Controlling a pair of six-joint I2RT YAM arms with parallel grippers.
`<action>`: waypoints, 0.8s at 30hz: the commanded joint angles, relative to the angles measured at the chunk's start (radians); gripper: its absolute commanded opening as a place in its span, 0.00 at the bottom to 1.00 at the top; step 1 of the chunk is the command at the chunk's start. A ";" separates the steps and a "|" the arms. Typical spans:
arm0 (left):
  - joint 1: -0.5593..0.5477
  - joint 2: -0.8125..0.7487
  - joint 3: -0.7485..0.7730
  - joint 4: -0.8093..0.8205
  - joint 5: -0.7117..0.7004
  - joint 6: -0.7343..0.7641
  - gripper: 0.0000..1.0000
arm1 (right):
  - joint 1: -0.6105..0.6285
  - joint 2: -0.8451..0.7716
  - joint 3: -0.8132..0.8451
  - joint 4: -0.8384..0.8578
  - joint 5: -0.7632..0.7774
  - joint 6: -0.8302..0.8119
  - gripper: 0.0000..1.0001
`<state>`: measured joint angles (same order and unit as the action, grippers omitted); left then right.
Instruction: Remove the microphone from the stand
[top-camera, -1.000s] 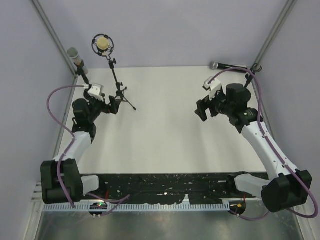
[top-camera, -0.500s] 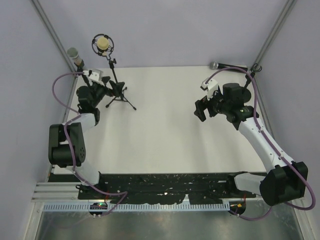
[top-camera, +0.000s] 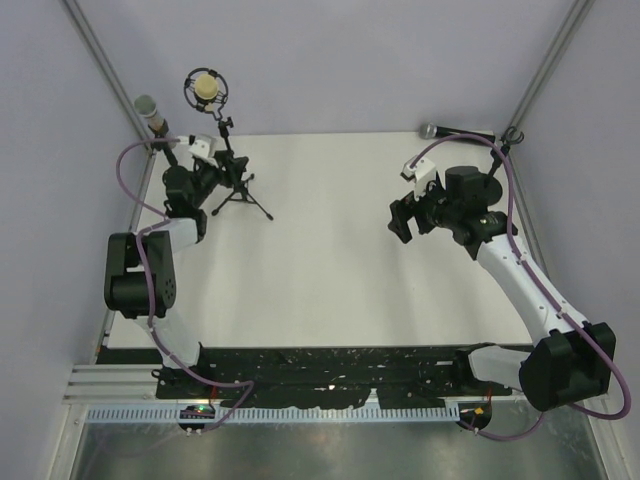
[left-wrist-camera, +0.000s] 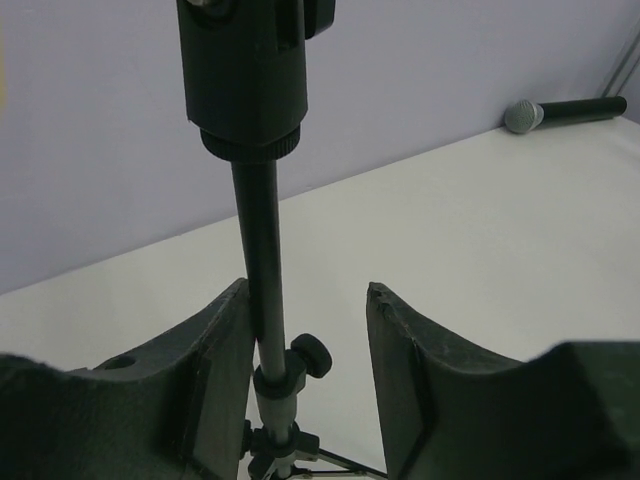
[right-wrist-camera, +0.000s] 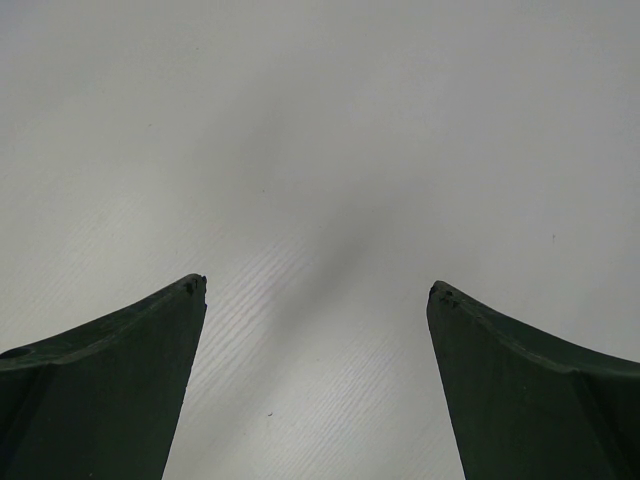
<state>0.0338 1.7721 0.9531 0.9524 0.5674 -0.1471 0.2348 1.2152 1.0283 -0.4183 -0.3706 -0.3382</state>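
Note:
A black tripod stand (top-camera: 237, 185) rises at the back left of the table. At its top a round shock mount holds a beige microphone (top-camera: 205, 89). My left gripper (top-camera: 224, 172) sits low on the stand, jaws either side of the pole (left-wrist-camera: 262, 260). In the left wrist view the pole rests against the left finger (left-wrist-camera: 215, 370), while a clear gap separates it from the right finger (left-wrist-camera: 400, 380). The black holder (left-wrist-camera: 245, 70) looms above. My right gripper (top-camera: 400, 218) hovers open over bare table (right-wrist-camera: 320, 150) at the right, nothing between its fingers.
A second microphone with a grey head (top-camera: 149, 110) stands at the far left by the frame post. A handheld microphone (top-camera: 455, 132) lies at the back right edge, also seen as the handheld microphone (left-wrist-camera: 560, 112) in the left wrist view. Walls enclose the table.
My left arm has swung back to the stand, and its jaws have narrowed around the pole. The right arm has barely shifted.

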 joint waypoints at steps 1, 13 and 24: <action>-0.005 0.007 0.056 0.065 -0.011 0.043 0.47 | 0.006 0.001 0.003 0.038 0.004 -0.009 0.95; -0.018 0.010 0.062 0.039 0.087 0.064 0.00 | 0.008 0.010 0.009 0.035 0.009 -0.021 0.95; -0.090 -0.123 -0.065 0.039 0.262 -0.028 0.00 | 0.012 0.012 0.108 -0.027 -0.088 -0.073 0.95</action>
<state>-0.0196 1.7435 0.9409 0.9531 0.6998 -0.1314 0.2367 1.2434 1.0569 -0.4507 -0.3985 -0.3721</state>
